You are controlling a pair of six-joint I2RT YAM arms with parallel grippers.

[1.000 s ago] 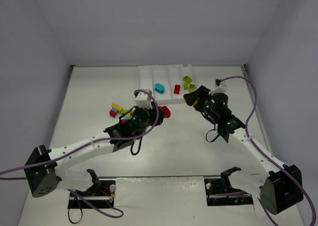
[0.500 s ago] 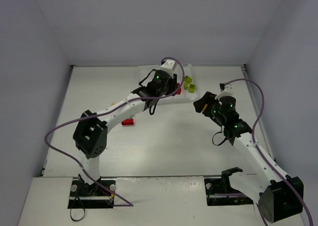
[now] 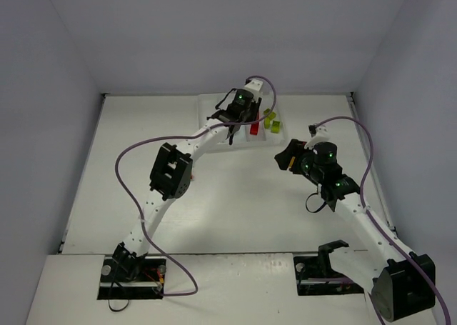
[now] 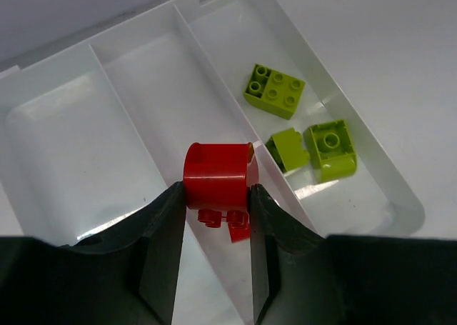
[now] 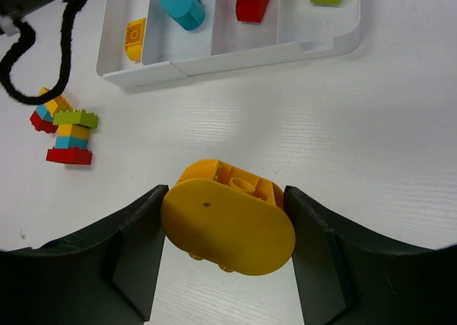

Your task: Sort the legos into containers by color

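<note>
- Nearest you, your right tool point(image 5: 225, 214) is clenched on a yellow-orange oval brick point(image 5: 228, 228), with one finger against each end. It holds the brick above bare worktop point(image 5: 343, 125), short of the tray.
- To the left of that tool, a multicolour stack point(image 5: 71, 136) sits on the worktop. In the wrist view it runs lime green, yellow-orange, cyan, then red.
- Just beside the stack is a smaller cluster point(image 5: 44, 113) of yellow, cyan and red. It is partly hidden by the left arm's black cable point(image 5: 43, 61).
- Farther out lies the white tray point(image 5: 235, 57), with four long compartments side by side.
- Counting from the left in your right wrist view, a small yellow-orange brick point(image 5: 134, 38) lies in the first compartment.
- A cyan rounded brick point(image 5: 182, 7) lies in the second, and a loose red brick point(image 5: 255, 0) in the third.
- Your left arm reaches out over the tray.
- The left tool point(image 4: 216, 193) is grasping a red rounded brick point(image 4: 218, 169) between its fingers. It is over the third compartment, hard by the divider to the fourth.
- The loose red brick lies right under the held one. You cannot tell whether the two touch.
- The fourth compartment holds three lime green bricks.
- Two smaller ones sit nearer, a sloped brick point(image 4: 288, 148) and a single-stud brick point(image 4: 330, 148), close beside each other.
- Farthest in that compartment is a six-stud brick point(image 4: 275, 91).
</note>
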